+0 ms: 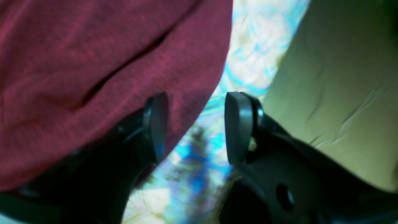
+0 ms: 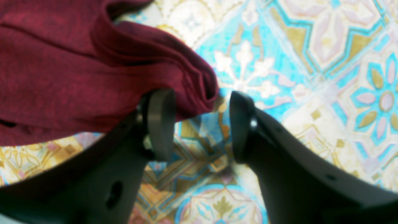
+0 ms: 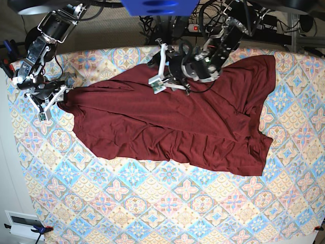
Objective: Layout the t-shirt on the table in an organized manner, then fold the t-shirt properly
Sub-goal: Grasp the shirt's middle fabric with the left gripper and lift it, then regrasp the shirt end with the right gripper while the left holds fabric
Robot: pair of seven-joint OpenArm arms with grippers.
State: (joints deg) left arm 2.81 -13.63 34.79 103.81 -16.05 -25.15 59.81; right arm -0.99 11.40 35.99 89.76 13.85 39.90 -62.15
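shirt (image 3: 167, 127) flat on table (image 3: 152, 213) | left gripper (image 1: 196, 127) open at its edge | right gripper (image 2: 202, 124) open by its corner

Both wrist views are blurry. In the left wrist view the soft dark red t-shirt (image 1: 102, 71) runs off the top and left edges, and the flowery blue and cream surface (image 1: 199, 161) is a smear. A plain tan patch (image 1: 335, 93) is too blurred to name.
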